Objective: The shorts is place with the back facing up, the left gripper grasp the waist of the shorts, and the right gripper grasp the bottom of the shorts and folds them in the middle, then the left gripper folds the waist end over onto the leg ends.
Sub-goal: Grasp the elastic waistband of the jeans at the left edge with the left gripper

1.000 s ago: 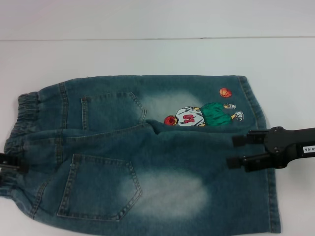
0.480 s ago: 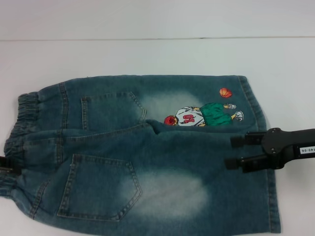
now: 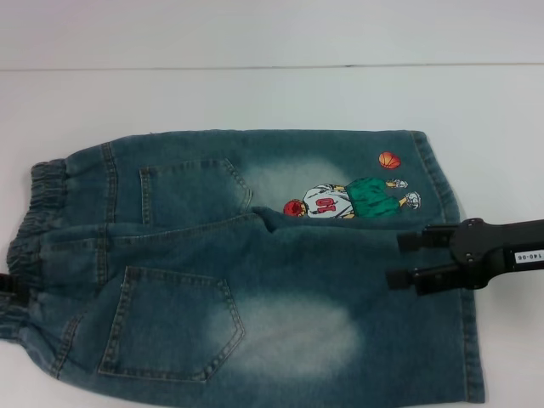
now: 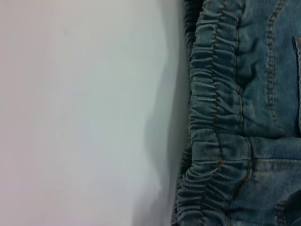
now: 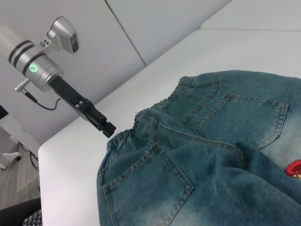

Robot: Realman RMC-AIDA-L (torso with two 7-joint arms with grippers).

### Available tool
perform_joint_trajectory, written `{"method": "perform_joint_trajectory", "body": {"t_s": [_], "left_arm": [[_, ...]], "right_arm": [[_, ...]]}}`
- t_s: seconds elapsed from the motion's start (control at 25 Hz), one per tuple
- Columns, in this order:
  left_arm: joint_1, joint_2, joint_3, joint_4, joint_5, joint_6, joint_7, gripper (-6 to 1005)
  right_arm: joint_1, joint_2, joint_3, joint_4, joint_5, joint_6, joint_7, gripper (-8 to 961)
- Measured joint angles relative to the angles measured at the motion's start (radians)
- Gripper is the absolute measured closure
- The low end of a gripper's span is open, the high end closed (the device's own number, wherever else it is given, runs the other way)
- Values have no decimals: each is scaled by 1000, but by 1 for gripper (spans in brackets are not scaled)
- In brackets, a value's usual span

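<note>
Denim shorts [image 3: 246, 263] lying flat on the white table [image 3: 255, 93], back pockets up, elastic waist [image 3: 34, 229] toward the robot's left and leg hems toward its right; the near edge of the garment is cut off by the head view's bottom border, and the lower part of the waistband reaches its left border. The embroidered basketball player [image 3: 348, 200] and ball sit on the far leg. The right gripper [image 3: 406, 259] hovers over the near leg close to its hem, its two black fingers [image 3: 421, 239] spread apart with bare denim between them, holding nothing. Of the left gripper [image 3: 8, 285] only a dark sliver shows at the head view's left edge, beside the waistband; the right wrist view shows it [image 5: 107, 128] more fully, its tip just at the gathered waist, but whether its fingers are parted or closed cannot be told. The left wrist view shows only the ruched waistband [image 4: 216, 141] against the table, none of that arm's own fingers. Compared with a second ago, the right gripper has crept slightly leftward over the leg, and the left gripper has slipped further out of the head view, while the shorts lie unchanged
</note>
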Motion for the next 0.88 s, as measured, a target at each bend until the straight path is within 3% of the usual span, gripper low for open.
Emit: {"method": "perform_joint_trajectory", "body": {"t_s": [0.88], "left_arm": [[-13, -7, 54, -43, -1, -17, 0, 71]], "right_arm": [[8, 3, 0, -1, 4, 21, 0, 8]]}}
